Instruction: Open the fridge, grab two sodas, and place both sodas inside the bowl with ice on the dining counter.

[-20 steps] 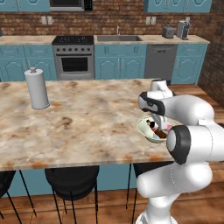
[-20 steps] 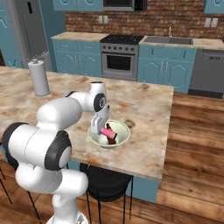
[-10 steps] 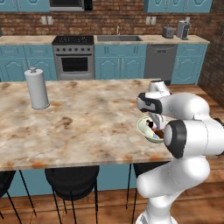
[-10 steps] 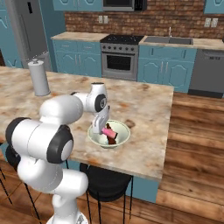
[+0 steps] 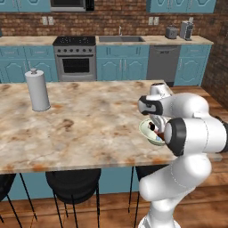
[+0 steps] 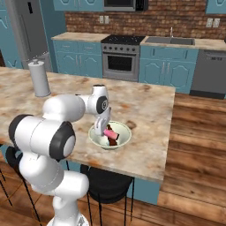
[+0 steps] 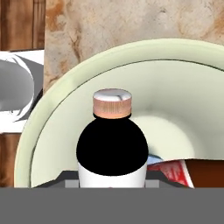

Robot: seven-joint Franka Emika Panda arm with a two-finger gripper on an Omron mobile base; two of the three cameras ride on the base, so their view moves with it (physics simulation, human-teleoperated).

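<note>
The pale greenish-white bowl (image 6: pixel 124 131) (image 5: pixel 144 129) (image 7: pixel 52 109) sits near the right end of the beige marbled dining counter (image 6: pixel 145 103) (image 5: pixel 89 129). My gripper (image 6: pixel 105 127) (image 7: pixel 111 183) reaches down into the bowl, shut on the pink soda (image 6: pixel 109 131), whose dark neck and pinkish cap (image 7: pixel 112 105) point away from the hand. The dark reddish-brown soda (image 6: pixel 114 138) (image 7: pixel 205 173) lies in the bowl beside it. The grey fridge (image 6: pixel 27 26) stands far off at the back left, closed.
A white paper towel roll (image 5: pixel 38 89) (image 6: pixel 39 78) stands on the counter's left part. Black round stools (image 5: pixel 73 183) are tucked under the near edge. The stove (image 5: pixel 75 60) and teal cabinets line the brick back wall. The counter's right edge is close to the bowl.
The arm's elbow has swung a little. The hand and the pink soda stay over the bowl at almost the same spot.
</note>
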